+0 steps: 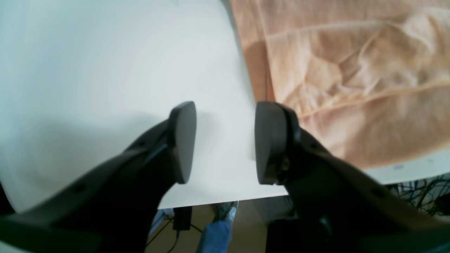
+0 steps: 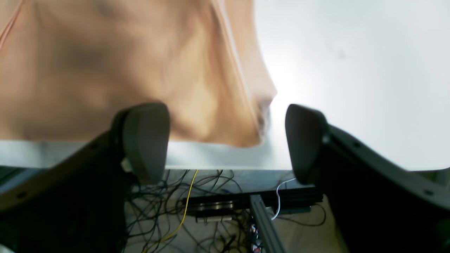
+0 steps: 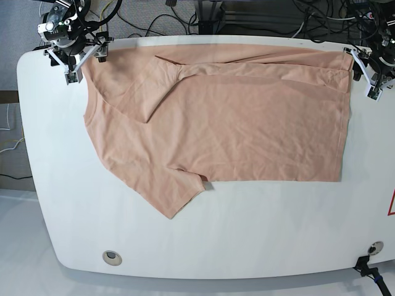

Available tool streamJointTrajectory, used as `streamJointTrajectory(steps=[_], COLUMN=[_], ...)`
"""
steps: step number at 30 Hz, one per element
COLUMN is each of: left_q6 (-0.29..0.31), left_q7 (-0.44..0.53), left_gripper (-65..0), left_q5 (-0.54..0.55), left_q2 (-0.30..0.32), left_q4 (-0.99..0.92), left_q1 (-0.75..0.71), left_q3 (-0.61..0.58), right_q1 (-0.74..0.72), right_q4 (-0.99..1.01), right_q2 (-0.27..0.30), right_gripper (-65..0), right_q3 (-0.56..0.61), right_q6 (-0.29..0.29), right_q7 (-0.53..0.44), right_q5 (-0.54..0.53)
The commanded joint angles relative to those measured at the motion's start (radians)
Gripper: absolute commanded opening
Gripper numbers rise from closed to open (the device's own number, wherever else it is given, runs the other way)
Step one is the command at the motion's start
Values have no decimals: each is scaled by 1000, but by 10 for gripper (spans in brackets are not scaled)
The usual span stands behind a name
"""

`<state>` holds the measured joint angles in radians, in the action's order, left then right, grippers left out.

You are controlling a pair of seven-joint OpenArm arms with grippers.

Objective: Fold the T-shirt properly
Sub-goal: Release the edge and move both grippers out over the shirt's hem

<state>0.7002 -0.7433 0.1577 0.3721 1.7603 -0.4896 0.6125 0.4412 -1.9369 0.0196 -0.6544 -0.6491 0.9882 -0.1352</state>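
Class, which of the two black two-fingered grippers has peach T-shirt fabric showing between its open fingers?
The right gripper; between the left gripper's fingers only white tabletop and floor show.

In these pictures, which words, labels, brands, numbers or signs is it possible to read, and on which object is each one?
No text can be read anywhere.
The T-shirt shows no print or label.
The red mark at the right edge of the table is cut off, so I cannot tell what it is.

Black arms (image 3: pixel 68 28) with silvery metal parts, small bright screws, dark cables. Matte black fingers (image 1: pixel 182 142), rounded tips, round holes along tapered sides; small pale patch on one.
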Motion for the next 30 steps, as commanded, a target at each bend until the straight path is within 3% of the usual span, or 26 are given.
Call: streamJointTrajectory(steps=[1,12,20,26,30], left_q6=[-2,-2,-2,-2,-2], left_q7=[9,12,9,12,17], left_gripper=[-392,-392,-392,-396,-396], left_q5=[4,6,4,3,-77], left_q2=[17,12,12,14,6], left_q4=[14,14,-81,-225,-330], left_q1=[13,101,297,486,625], left_q3=[7,5,-4,-102,-171], right_q1=[-3,-132,-282,-434,-555], right_q4=[-48,-51,-37,55,184], right_q2=[10,10,12,13,15], right_gripper=[-151,-151,-151,-151,-151], right_q3=[-5,-6,40,127,135], right_q6=[-4,-42,-41,-36,-36], right_q7=[-18,-13,-13,-13,-19], right_q5=[-8,-8,-1,1,3])
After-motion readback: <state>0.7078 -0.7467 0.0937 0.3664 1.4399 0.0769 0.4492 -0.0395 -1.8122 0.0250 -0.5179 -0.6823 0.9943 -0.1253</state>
